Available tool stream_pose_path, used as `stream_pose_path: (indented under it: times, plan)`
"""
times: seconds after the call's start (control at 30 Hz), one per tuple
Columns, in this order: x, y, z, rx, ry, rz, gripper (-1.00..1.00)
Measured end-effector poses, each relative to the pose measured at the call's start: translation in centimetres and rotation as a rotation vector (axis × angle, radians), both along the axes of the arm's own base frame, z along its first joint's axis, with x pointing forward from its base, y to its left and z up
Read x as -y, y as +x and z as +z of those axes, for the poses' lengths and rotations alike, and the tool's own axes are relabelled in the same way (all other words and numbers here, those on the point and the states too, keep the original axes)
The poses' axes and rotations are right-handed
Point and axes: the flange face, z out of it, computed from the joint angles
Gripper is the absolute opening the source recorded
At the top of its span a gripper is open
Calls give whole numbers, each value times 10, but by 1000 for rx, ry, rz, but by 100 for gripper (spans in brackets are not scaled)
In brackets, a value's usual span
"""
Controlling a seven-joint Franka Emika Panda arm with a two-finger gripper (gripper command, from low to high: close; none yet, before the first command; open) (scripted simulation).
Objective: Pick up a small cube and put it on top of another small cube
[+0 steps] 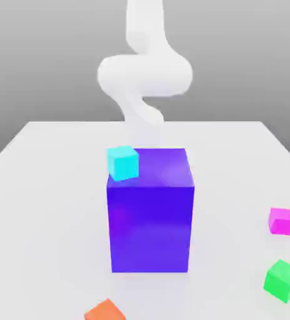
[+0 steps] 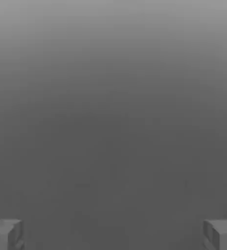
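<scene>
A small cyan cube (image 1: pixel 123 162) rests on the top of a tall blue block (image 1: pixel 150 219), at the corner toward the exterior view's left. A magenta cube (image 1: pixel 280 220) and a green cube (image 1: pixel 283 280) lie on the table at the exterior view's right. An orange cube (image 1: pixel 105 310) sits at the front edge of the picture. My white arm (image 1: pixel 144 75) rises behind the blue block, which hides its lower end. In the hand view my gripper (image 2: pixel 113 235) is open; its grey fingertips (image 2: pixel 5 234) stand far apart with nothing between them, against a plain grey background.
The white table (image 1: pixel 41 206) spreads around the blue block, which stands in its middle as a tall obstacle. Its far edge runs behind the arm.
</scene>
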Motion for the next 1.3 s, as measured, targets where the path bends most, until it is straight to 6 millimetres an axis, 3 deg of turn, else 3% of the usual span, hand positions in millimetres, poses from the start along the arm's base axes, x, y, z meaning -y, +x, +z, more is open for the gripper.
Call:
stream_pose_path:
  times: [0.17,0.33,0.5,0.6,0.73,0.77,0.93,0.97,1.17,1.3]
  plan:
    - [-89,38,-103,-147,-95,260,0]
    - [-176,31,-209,-277,-199,522,0]
    - [-249,-16,-316,-398,-312,789,0]
    - [-288,-66,-377,-463,-390,973,0]
    - [-308,-132,-453,-552,-489,1180,0]
    - [-308,-139,-468,-565,-500,1203,0]
    - [-308,-147,-525,-578,-509,1225,0]
    - [-308,-147,-534,-578,-510,1226,-100]
    - [-307,-148,-538,-578,-511,1226,-100]
    - [-309,-147,-509,-578,-510,1226,-100]
